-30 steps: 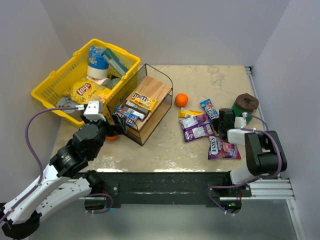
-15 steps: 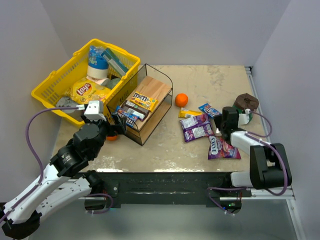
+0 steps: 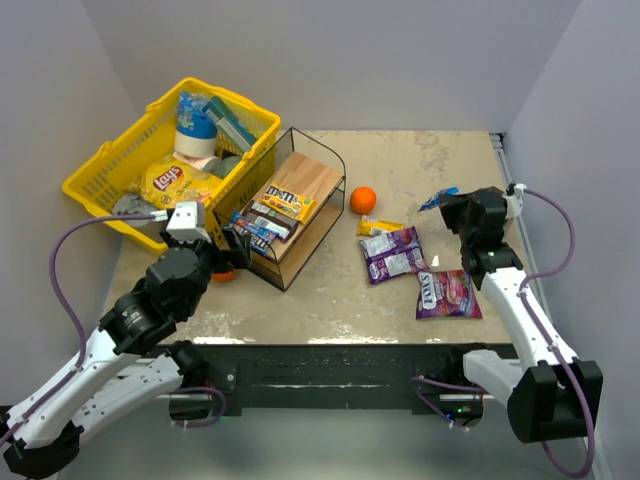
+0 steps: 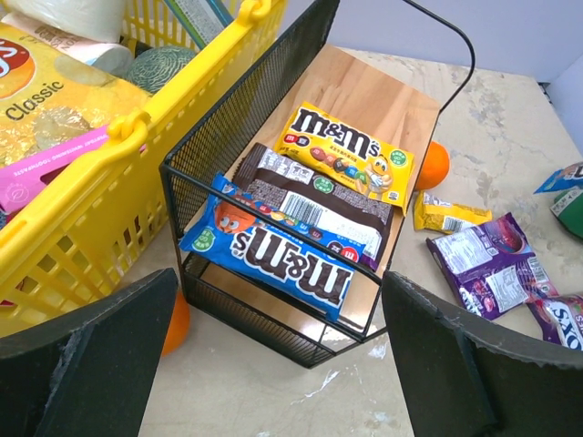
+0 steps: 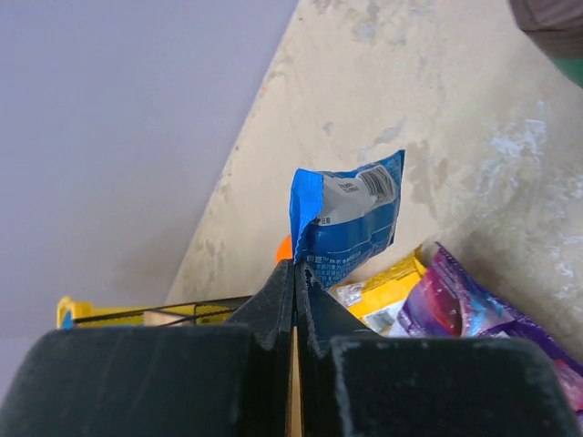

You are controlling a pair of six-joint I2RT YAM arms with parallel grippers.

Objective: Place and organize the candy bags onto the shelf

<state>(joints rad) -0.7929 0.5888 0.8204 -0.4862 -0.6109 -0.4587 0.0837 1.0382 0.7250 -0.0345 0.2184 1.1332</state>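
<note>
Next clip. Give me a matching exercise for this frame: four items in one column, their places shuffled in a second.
Items
1. small blue glossy candy packet
2. yellow M&M's candy packet
3. large yellow Lay's chip bag
4. purple-and-pink glossy candy packet

Places
A. inside the yellow plastic basket
B. flat on the beige table
C. on the wooden board of the black wire shelf
D. pinched in the right gripper, lifted off the table

Pairs: 1-D, 2-C, 3-A, 4-B

The right hand (image 3: 455,210) held a blue candy bag (image 3: 437,199) over the bench (image 3: 420,160), right of the orange (image 3: 363,199) and the shelf (image 3: 310,175).
</note>
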